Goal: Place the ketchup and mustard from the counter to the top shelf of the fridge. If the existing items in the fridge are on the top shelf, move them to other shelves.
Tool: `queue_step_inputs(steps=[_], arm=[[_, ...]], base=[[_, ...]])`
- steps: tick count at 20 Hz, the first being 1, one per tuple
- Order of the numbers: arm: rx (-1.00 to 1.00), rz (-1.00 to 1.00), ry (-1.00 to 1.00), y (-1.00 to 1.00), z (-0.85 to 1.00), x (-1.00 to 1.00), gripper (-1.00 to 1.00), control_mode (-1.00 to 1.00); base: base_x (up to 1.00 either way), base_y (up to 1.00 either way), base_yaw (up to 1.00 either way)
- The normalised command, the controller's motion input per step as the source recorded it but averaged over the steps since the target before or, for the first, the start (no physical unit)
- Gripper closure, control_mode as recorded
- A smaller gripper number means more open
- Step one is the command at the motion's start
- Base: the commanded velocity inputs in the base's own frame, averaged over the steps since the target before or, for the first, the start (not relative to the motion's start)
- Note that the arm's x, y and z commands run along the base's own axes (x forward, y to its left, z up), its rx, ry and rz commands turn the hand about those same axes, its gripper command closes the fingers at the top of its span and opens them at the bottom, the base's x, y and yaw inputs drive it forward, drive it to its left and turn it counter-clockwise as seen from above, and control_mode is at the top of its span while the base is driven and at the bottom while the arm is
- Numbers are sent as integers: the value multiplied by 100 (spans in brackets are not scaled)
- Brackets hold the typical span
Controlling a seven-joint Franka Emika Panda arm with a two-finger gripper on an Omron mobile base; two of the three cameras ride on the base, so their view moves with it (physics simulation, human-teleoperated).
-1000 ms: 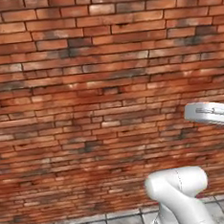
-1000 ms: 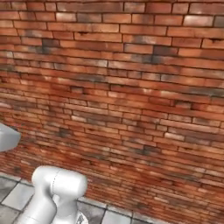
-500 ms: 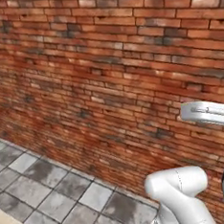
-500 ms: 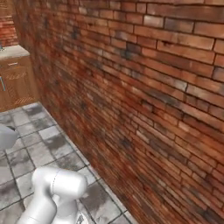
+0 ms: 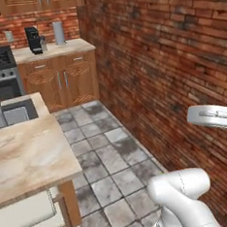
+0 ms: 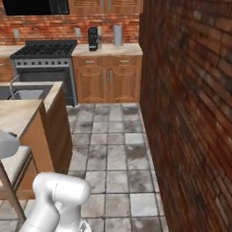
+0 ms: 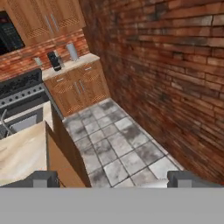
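While the arm sits folded low over the base, the scene reads like this:

Arm: its white elbow (image 5: 183, 189) bulges at the lower right of the left base view and shows again at the lower left of the right base view; a white link crosses the right edge of the left base view above it.

Gripper: the gripper (image 7: 117, 178) has both dark tips standing far apart at the bottom of the hand view, so the pincer is wide open with nothing between them, looking down along the tiled floor (image 6: 113, 149).

Near counter: a beige marbled counter (image 5: 29, 157) juts in from the left with a sink (image 5: 11, 114) set in it; its left end is cut off by the frame.

Far counter: a beige top (image 6: 106, 49) over brown cabinets (image 6: 106, 79) carries a black coffee machine (image 6: 93, 38) and a grey cylinder (image 6: 118, 35).

Stove: a dark stove (image 6: 43, 61) stands left of those cabinets.

Wall: a red brick wall (image 6: 195, 113) runs down the right side.

Ketchup and mustard: I cannot pick out either bottle on any counter surface visible here.

Hard to make out: the small things on the far counter are blurred, and a dark panel above the stove is cut by the top edge.
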Motion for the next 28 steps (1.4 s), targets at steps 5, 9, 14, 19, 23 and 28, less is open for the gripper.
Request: queue_step_inputs(steps=[5, 9, 14, 19, 23, 28], arm=[[0, 0, 0, 0, 0, 0, -100, 100], [0, 0, 0, 0, 0, 0, -100, 100], [0, 0, 0, 0, 0, 0, -100, 100], [0, 0, 0, 0, 0, 0, -100, 100], [0, 0, 0, 0, 0, 0, -100, 100], [0, 0, 0, 0, 0, 0, -100, 100]], base=[[100, -21, 48], [100, -67, 23], [100, -10, 18], [100, 6, 14], [100, 8, 15], [100, 0, 21]])
